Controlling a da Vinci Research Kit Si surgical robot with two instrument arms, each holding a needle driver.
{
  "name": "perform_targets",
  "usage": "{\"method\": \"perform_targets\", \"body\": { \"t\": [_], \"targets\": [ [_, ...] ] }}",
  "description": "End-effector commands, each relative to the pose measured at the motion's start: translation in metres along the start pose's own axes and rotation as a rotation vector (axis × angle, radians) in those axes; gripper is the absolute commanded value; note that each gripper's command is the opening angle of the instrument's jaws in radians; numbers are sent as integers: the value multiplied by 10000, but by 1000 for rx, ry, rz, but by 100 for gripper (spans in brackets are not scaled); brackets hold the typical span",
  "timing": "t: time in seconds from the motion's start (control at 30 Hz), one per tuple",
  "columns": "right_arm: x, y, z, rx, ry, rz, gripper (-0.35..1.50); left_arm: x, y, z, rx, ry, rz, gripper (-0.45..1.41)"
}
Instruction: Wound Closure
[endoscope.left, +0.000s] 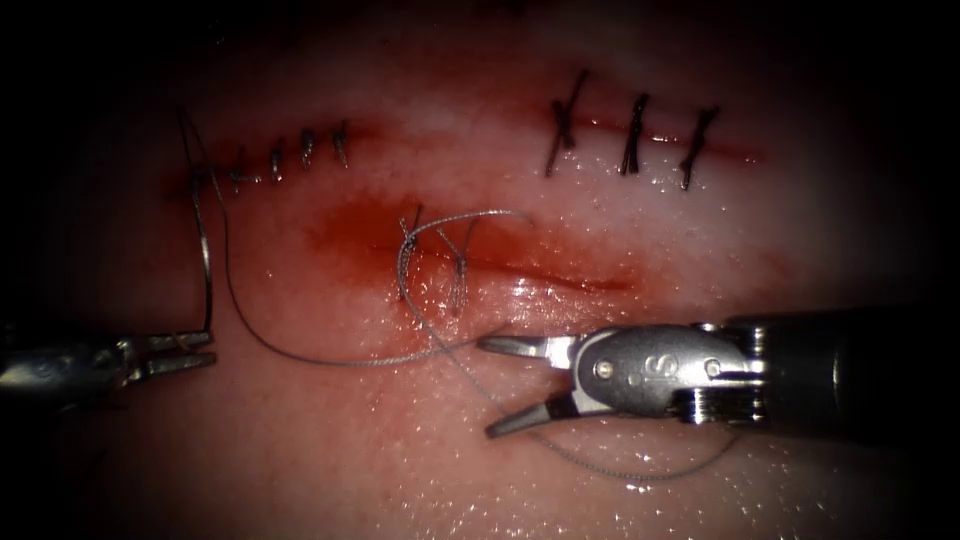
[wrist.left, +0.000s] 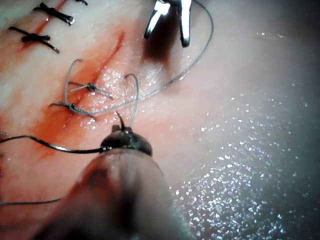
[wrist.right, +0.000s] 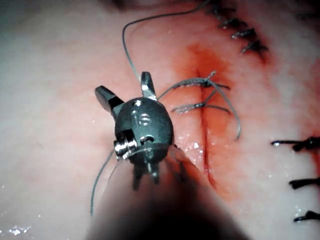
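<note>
The cut (endoscope.left: 540, 275) in the tissue (endoscope.left: 330, 450) carries two grey stitches (endoscope.left: 435, 255) at its left end; the stretch to their right lies unstitched, so closure looks partly done. The left tool (endoscope.left: 185, 353) is clenched on the needle (endoscope.left: 207, 255) at one end, its curve outside the tissue, well left of the cut. The right tool (endoscope.left: 500, 385) is released, holding nothing, the thread (endoscope.left: 340, 360) running between its jaws.

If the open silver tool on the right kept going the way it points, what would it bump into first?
Probably the thin grey thread lying just ahead of the right arm's open silver tool, though depth is unclear; farther left waits the left arm's tool, gripping the curved needle.
</note>
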Motion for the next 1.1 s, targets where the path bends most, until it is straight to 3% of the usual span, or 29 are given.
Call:
{"method": "perform_targets", "body": {
  "t": [0.03,0.2,0.43,0.47,0.5,0.53,0.57,0.67,0.83,1.1],
  "targets": [
    [-19,7,9,-13,-9,-6,76,-3,6,10,0,-2,0,-45],
    [-58,28,34,-68,-28,-31,89,-1,6,15,10,-6,9,-45],
    [-91,32,68,-66,-55,-65,81,1,5,19,7,-3,18,-45],
    [-93,30,70,-62,-62,-68,72,1,5,19,7,-3,17,-45],
    [-95,28,72,-51,-73,-72,37,1,5,19,7,-4,17,-45],
    [-96,26,71,-34,-86,-75,-13,1,5,19,7,-4,17,-45],
    [-97,25,69,-12,-98,-100,-35,1,5,19,8,-4,17,-45],
    [-96,23,62,-13,-165,-132,-35,1,5,19,5,-3,17,-45],
    [-87,12,54,-2,-174,-126,-35,1,6,18,6,-3,16,-45],
    [-35,-54,39,120,-156,-94,-35,1,7,18,7,-4,16,-45]
  ]
}}
